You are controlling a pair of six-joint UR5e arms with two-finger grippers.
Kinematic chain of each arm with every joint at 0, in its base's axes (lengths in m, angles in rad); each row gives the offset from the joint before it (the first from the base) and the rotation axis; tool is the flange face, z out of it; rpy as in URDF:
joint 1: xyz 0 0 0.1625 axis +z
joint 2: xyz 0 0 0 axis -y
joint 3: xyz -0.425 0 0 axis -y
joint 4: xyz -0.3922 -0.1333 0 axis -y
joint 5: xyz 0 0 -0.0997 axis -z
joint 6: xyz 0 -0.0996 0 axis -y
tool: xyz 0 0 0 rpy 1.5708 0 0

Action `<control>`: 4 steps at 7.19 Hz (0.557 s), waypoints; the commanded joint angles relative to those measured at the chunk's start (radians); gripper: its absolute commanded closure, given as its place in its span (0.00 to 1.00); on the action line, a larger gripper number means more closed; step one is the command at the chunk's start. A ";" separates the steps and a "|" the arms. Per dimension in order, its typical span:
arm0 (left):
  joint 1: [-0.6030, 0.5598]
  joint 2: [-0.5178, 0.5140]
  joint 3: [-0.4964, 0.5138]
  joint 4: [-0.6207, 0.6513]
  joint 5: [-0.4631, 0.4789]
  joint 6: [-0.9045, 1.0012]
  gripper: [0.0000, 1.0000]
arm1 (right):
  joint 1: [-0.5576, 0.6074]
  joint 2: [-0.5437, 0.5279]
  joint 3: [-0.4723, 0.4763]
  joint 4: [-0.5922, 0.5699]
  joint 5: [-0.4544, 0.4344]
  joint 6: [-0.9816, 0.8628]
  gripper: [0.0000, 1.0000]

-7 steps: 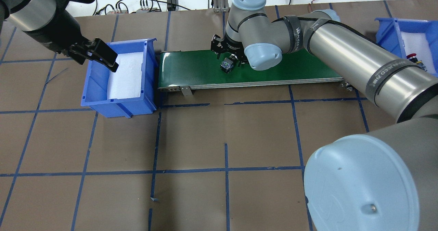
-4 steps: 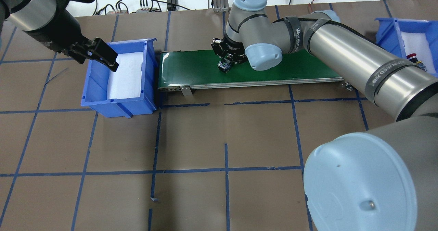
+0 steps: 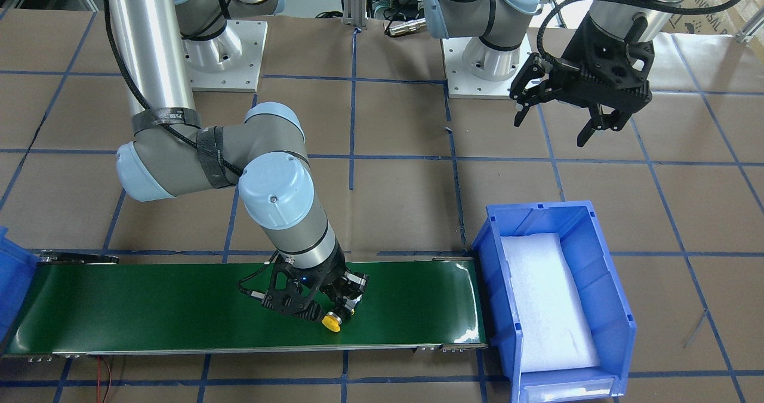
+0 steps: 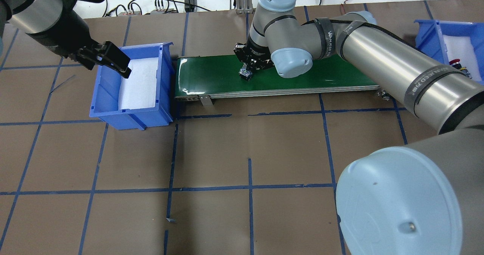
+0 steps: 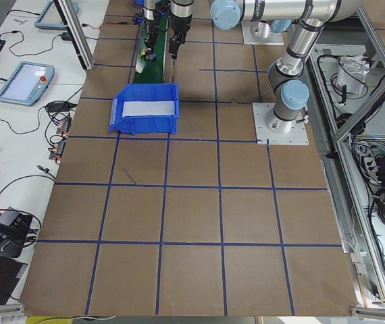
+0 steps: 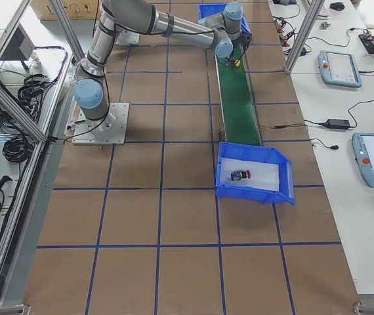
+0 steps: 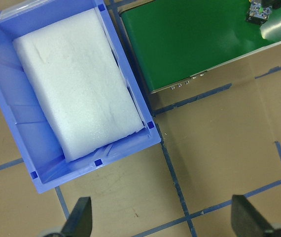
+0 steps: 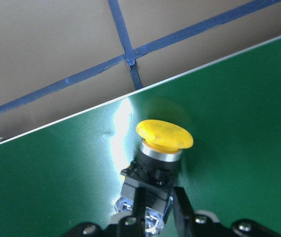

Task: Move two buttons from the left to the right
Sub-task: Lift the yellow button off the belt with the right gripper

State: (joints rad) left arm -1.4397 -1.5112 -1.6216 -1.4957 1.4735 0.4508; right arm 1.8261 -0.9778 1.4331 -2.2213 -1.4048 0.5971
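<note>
The yellow-capped button [image 8: 160, 153] is finished with a silver collar and a black body. The red-capped button [image 6: 240, 175] is dark-bodied. The belt [image 3: 149, 307] is coloured deep green. The bin [image 3: 621, 307] is made in blue and lined with white foam [image 3: 546, 301]. The worktop [image 4: 211, 153] is covered in brown, crossed by a grid of blue tape lines.

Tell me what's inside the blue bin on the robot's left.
Only a white foam pad lies in the blue bin; no button shows. Anything beneath the foam is covered.
</note>
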 commanded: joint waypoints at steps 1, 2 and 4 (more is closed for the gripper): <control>0.001 -0.001 -0.003 0.000 -0.001 -0.001 0.00 | -0.001 -0.002 -0.002 -0.008 0.001 0.007 0.01; 0.001 -0.004 -0.001 0.000 -0.001 -0.001 0.00 | -0.001 -0.001 -0.002 -0.009 0.001 0.007 0.01; 0.001 -0.001 -0.008 0.000 -0.001 -0.001 0.00 | -0.007 0.007 0.001 -0.015 0.001 0.007 0.01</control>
State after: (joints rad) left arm -1.4390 -1.5138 -1.6266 -1.4956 1.4726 0.4495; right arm 1.8237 -0.9757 1.4326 -2.2343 -1.4036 0.6049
